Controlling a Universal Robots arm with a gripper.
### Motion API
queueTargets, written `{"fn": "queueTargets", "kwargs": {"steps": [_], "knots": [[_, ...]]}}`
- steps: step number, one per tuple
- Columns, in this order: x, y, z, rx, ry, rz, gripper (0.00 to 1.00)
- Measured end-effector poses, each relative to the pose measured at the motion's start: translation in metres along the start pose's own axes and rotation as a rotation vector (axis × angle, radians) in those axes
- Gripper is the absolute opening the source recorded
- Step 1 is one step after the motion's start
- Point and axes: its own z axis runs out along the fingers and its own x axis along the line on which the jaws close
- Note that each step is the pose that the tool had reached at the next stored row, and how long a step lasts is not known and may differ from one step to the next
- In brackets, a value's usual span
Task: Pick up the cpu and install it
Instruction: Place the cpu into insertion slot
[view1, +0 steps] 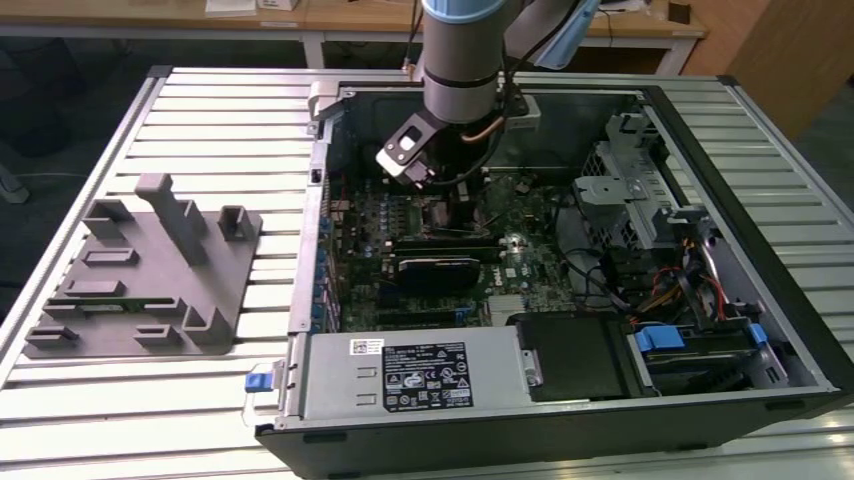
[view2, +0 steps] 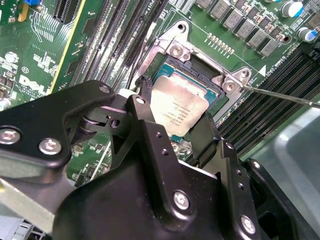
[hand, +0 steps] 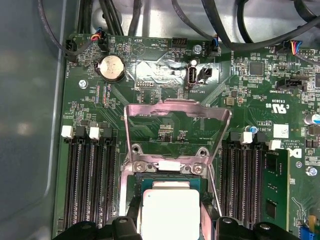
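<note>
Fingers (view2: 147, 117) of the gripper (view2: 175, 115) are clamped on two opposite edges of the cpu (view2: 181, 107). Its silvery lid faces up and carries several lines of small dark print. The cpu lies within the frame of the socket (view2: 200, 66); whether it is fully seated there I cannot tell. In the first wrist view the cpu (hand: 170, 212) shows between the same black fingers, and the load plate (hand: 175, 125) stands swung open at the socket's edge. Memory slots (hand: 90, 180) run along both sides of the socket. The green board (hand: 165, 75) around it is scattered with white printed lettering, and a coin battery (hand: 111, 67) sits near. In the exterior view the arm (view1: 461, 60) reaches down into the open computer case (view1: 747, 150) over the socket. A power supply (view1: 414, 375) with a white sticker and a black printed label lies well apart from the socket. A grey fixture (view1: 147, 270) rests outside the case.
</note>
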Motion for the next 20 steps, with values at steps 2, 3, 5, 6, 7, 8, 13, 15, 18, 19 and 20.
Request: {"fn": "queueTargets", "kwargs": {"steps": [2,3,5,6,7,8,13,15,18,19,20], "knots": [[0.0000,-0.0003,0.0004,0.0001,-0.0001,0.000,0.55],[0.0000,-0.0004,0.0006,0.0001,-0.0001,0.000,0.55],[0.0000,-0.0005,0.0011,0.0001,-0.0001,0.000,0.55],[0.0000,-0.0005,0.0013,0.0001,-0.0001,0.000,0.55],[0.0000,-0.0005,0.0015,0.0001,-0.0001,0.000,0.55],[0.0000,-0.0005,0.0017,0.0001,-0.0001,0.000,0.55],[0.0000,-0.0006,0.0023,0.0002,-0.0002,0.000,0.55],[0.0001,-0.0006,0.0024,0.0001,-0.0001,0.001,0.55],[0.0001,-0.0006,0.0025,0.0002,-0.0002,0.003,0.55],[0.0001,-0.0006,0.0025,0.0002,-0.0003,0.005,0.55],[0.0002,-0.0006,0.0025,0.0003,-0.0003,0.006,0.55]]}}
